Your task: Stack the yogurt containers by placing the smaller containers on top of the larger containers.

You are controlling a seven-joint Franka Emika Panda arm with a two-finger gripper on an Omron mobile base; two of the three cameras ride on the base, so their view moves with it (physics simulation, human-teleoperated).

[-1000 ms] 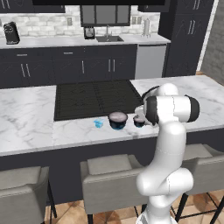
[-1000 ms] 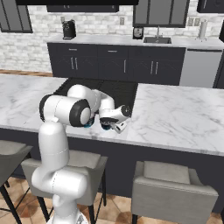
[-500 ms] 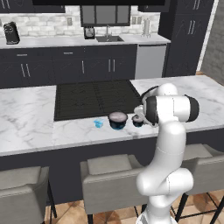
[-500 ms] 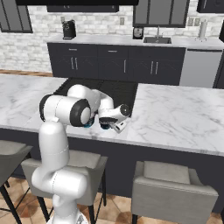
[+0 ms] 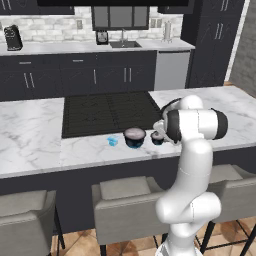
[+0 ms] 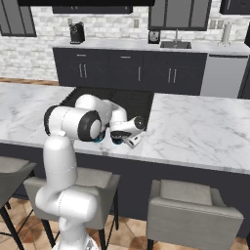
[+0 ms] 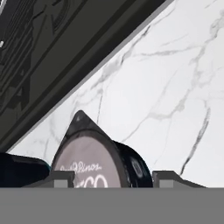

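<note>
From my left base view the arm hides part of the lesser dark cup (image 5: 157,137). In the hand view its pale top (image 7: 89,164) is cut at the bottom, so I cannot tell if the fingers touch it.

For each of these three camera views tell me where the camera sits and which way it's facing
Left base view: behind the arm's left, looking forward and down at the island; the arm rises lower right, beside the big cup, mid cup and blue cup.
Right base view: behind the arm's right; arm lower left, end effector low at the counter.
Hand view: on the hand, looking along the fingertips at the mid cup's pale lid.
Both base views share island, cooktop and back sink.
</note>
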